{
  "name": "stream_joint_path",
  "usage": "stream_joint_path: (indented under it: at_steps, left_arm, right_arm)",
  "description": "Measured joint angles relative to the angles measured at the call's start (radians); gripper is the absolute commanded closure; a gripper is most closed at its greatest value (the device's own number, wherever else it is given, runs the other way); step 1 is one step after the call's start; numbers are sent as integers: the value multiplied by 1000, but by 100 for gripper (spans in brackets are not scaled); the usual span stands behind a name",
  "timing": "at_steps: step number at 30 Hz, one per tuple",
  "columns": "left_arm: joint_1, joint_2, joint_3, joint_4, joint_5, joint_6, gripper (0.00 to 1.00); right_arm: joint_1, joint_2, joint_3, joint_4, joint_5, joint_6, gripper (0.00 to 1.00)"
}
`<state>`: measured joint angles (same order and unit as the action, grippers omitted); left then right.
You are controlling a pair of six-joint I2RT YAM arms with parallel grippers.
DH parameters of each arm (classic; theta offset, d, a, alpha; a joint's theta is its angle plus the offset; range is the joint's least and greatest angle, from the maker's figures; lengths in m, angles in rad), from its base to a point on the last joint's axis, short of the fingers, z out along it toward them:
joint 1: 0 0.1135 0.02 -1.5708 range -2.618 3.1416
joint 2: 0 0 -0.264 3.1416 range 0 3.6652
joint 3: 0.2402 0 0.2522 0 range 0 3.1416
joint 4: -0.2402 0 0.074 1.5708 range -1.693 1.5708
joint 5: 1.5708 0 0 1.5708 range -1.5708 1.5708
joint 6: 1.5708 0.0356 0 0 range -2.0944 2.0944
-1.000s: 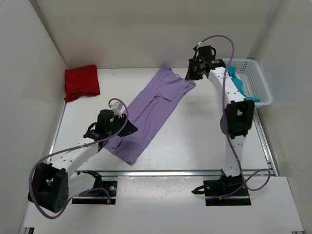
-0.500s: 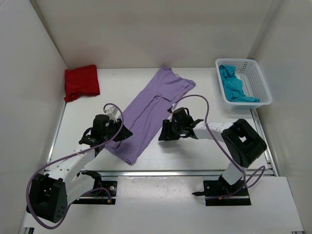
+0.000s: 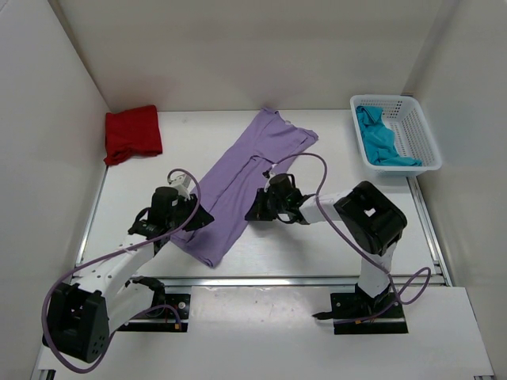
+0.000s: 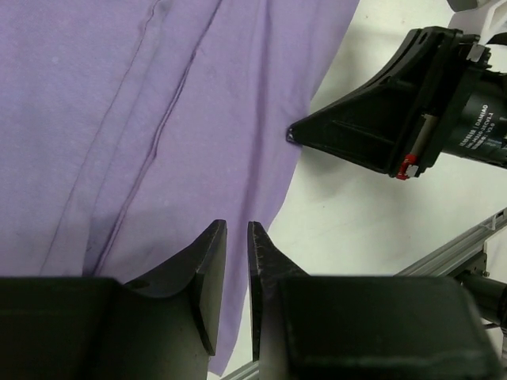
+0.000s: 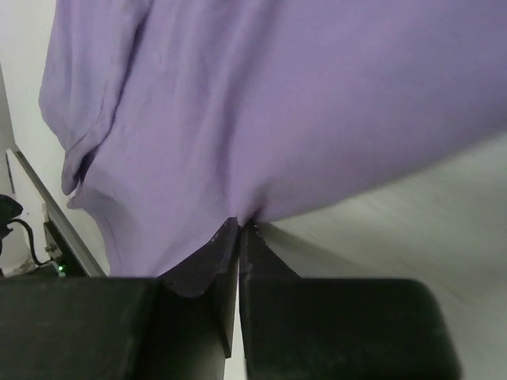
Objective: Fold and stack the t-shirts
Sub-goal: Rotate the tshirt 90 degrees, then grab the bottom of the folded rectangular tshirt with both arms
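1. Right arm came down from the far basket side to the shirt's edge within the last second, and over the last half second crept slightly closer to the cloth; left arm hardly shifted
2. Table (image 3: 341, 245): white, walled on three sides
3. Lavender t-shirt (image 3: 242, 178): spread flat mid-table, long axis on a diagonal, hem end near-left, neck end far-right
4. Arm poses: right arm folded low, elbow out to the right, forearm reaching left across the table. Left arm stretched forward from its base, wrist low by the hem end
5. Basket (image 3: 418, 131): far right, teal t-shirt (image 3: 376, 141) crumpled inside. Red t-shirt (image 3: 132, 133) in a heap at the far left, well apart from both claws
6. Right gripper (image 3: 255, 210): fingers pinched together on the lavender shirt's right long edge, roughly midway; cloth puckers at the tips in the wrist view
7. Left gripper (image 3: 202, 215): above the cloth, in from the opposite long edge, nearer the hem. Jaws a narrow slit; no cloth is caught
8. Judgement: cloth lies left of the right claw and under the left claw, so a fold would run along the long axis. The right arm has the sure hold and looks set to carry its edge leftward
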<state>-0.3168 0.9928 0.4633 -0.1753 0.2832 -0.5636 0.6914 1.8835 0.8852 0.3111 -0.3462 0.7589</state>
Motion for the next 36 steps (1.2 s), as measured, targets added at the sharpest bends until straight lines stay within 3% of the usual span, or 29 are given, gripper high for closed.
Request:
stream_joint_path:
  at_steps: [3,6,7,9,10,11,14,19,25,28,36]
  left_arm:
    - [-21,10,1,1,-8,0,72]
    - [-69,53,10,-11,-24,11,72]
    - [-91,77,19,-18,-30,17,72]
    - [-133,116,28,-26,-40,29,75]
    - [-154,127,29,-32,-46,35,74]
    - [-171,131,29,-40,-56,41,73]
    - [-224,131,27,-53,-79,53,65]
    - [-296,152,8,-39,-67,62,51]
    - [-389,206,-29,9,-19,37,55]
    - [-401,220,-40,32,-10,24,52]
    - [-441,257,-47,115,18,-22,46]
  right_arm:
    - [-51,-52,-69,4,-29,-9,100]
    - [-195,-196,-185,-76,-53,-64,100]
    - [-248,-247,-216,-105,-60,-84,94]
    - [-376,-368,-280,-163,-60,-130,64]
    - [-423,-425,-308,-184,-61,-148,58]
    - [-459,-482,-334,-204,-63,-165,44]
    - [-487,-611,-375,-286,-65,-214,44]
    - [-438,-822,-457,-419,-5,-227,55]
    - [-358,-1120,-610,-612,95,-117,55]
    - [-348,-1208,-645,-685,122,-71,55]
    - [-219,-1242,-709,-693,109,36,78]
